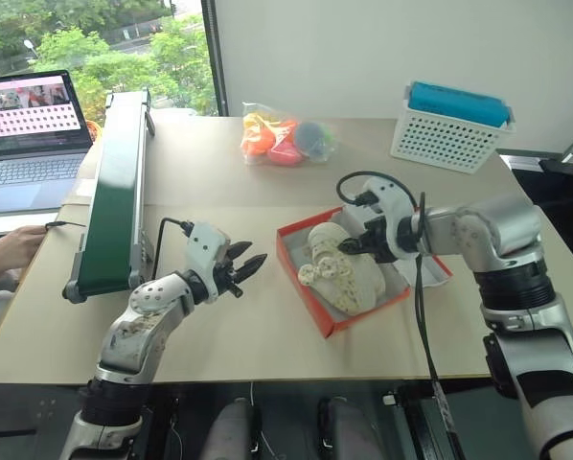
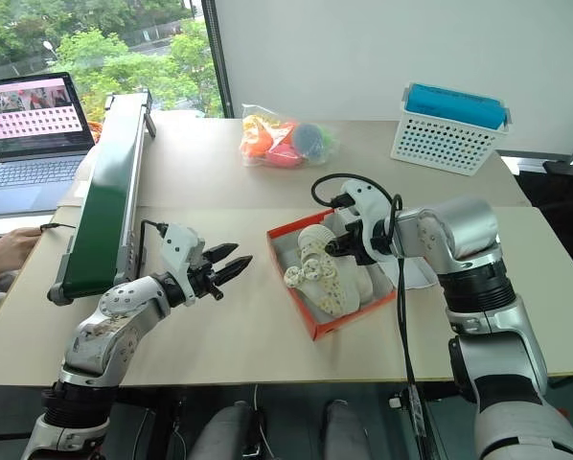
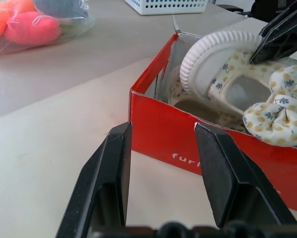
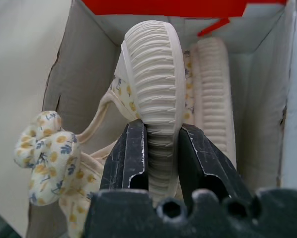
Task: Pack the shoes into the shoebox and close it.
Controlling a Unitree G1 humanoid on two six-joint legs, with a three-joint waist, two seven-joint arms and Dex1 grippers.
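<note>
Packing partly done: one of the shoes (image 4: 210,94) lies flat inside the shoebox (image 1: 306,287); second shoe (image 4: 153,84) is on edge, sole up, half in the box, its floral bow (image 4: 41,156) hanging over one wall; lid not closed. Right gripper (image 4: 161,153) is clamped on that shoe's ribbed sole, right over the box. Left gripper (image 1: 240,268) sits just beside the box's red wall, jaws apart, holding nothing.
</note>
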